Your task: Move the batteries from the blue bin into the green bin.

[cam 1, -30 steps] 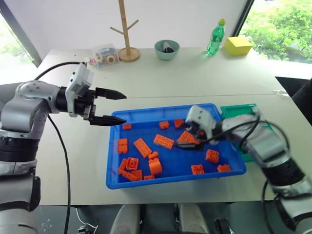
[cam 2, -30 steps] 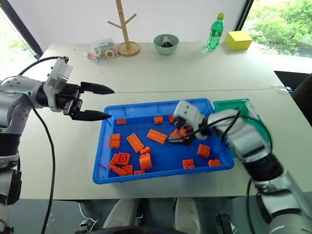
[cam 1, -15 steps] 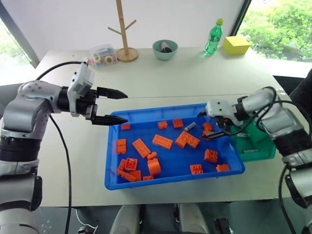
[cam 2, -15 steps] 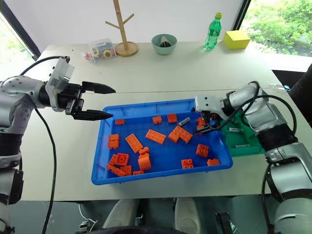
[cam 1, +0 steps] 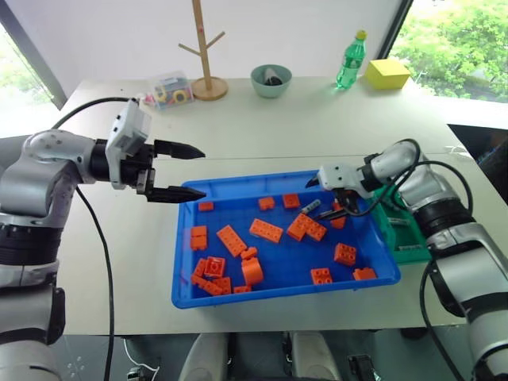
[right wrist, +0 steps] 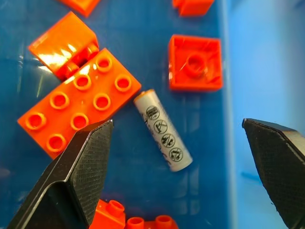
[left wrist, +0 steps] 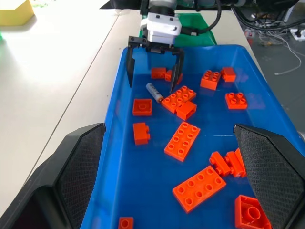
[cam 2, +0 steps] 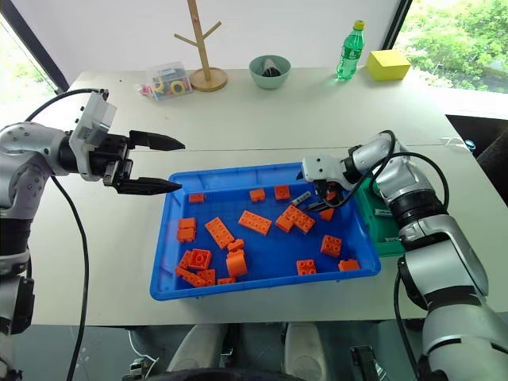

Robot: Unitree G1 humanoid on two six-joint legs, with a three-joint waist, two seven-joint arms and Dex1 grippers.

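Two black-fingered grippers, both spread wide, both empty. Left gripper (cam 1: 184,172) hovers at left far corner of large shallow bright-blue plastic bin (cam 1: 278,294). Single small silver-white cylindrical battery (cam 1: 310,206) lies among orange bricks near bin's far rim. Right gripper (left wrist: 154,71) poised directly above battery, not touching. Green plastic bin (cam 1: 410,242) beside blue bin's right edge.
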